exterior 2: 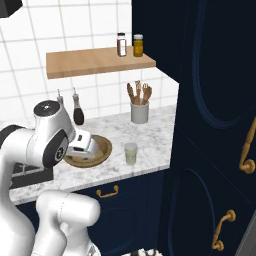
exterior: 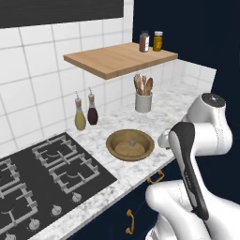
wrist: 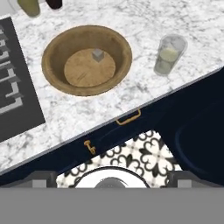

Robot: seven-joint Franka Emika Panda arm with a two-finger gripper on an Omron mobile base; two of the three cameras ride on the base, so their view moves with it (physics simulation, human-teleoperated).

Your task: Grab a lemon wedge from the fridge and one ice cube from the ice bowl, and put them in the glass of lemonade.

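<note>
The ice bowl, wide and of brown wood, stands on the marble counter with one pale ice cube near its middle. It also shows in the left base view as the ice bowl holding the ice cube. To its right is the glass of lemonade, clear with pale yellow liquid, seen too as the glass near the counter's front edge. My gripper is open and empty, high above the counter's front edge, well apart from bowl and glass. The fridge and the lemon wedge are out of view.
A black gas hob lies left of the bowl. Two slim bottles and a white utensil holder stand at the tiled wall under a wooden shelf. Tall navy cabinets with gold handles close the right side.
</note>
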